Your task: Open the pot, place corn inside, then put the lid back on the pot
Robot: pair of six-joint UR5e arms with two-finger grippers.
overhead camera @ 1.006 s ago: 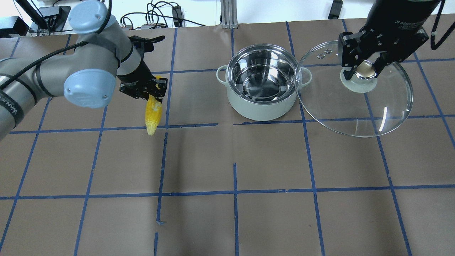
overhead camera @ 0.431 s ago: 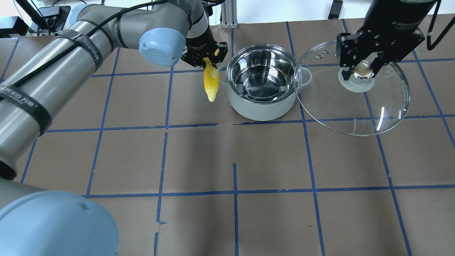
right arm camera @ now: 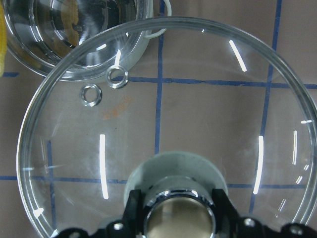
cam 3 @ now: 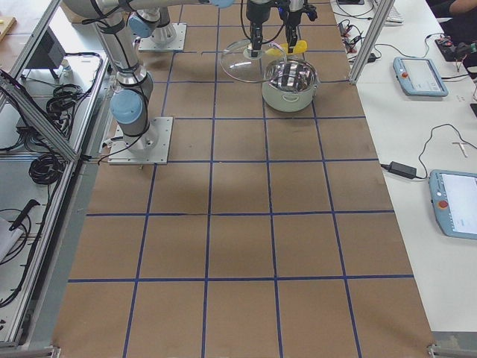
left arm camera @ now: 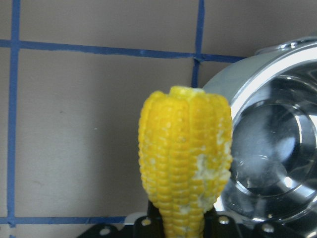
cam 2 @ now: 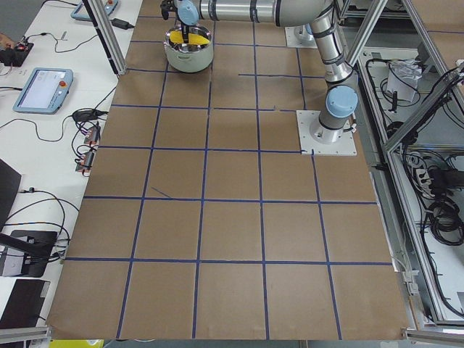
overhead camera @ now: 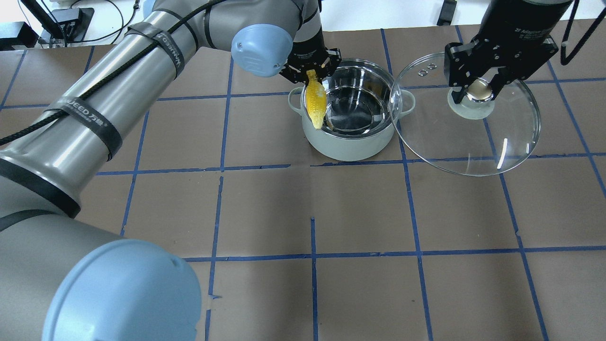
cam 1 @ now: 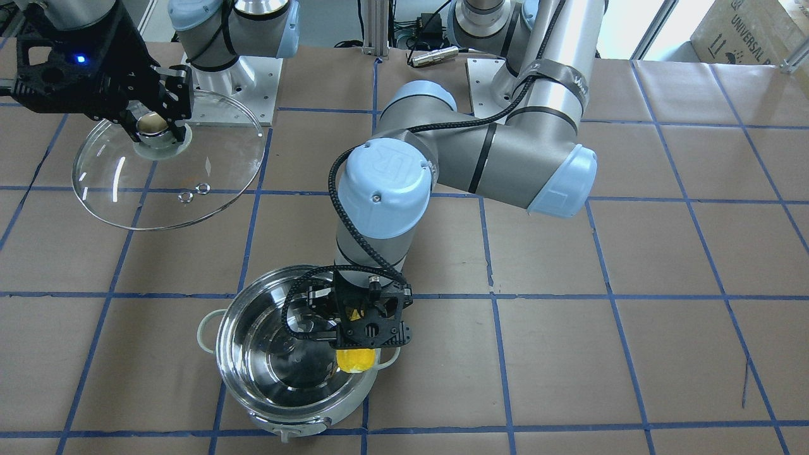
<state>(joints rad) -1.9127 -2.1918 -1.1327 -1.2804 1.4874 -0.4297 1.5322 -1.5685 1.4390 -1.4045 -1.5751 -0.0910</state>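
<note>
Left pincer (overhead camera: 311, 71): clamped on corn (overhead camera: 316, 102). Swung within the last second from open bench (overhead camera: 265, 208) to the pot (overhead camera: 350, 144) rim. Cob hangs beneath it, so release is likely next.
Right pincer (overhead camera: 475, 89): grips the knob of the lid (overhead camera: 502, 142), which spreads below it, beside the pot.

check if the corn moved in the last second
Yes. The corn, in the left gripper, travelled right in the overhead view, from left of the pot to over its rim.

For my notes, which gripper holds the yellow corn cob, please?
The left gripper holds the yellow corn cob over the rim of the shiny steel pot; the right gripper holds the clear glass lid.
</note>
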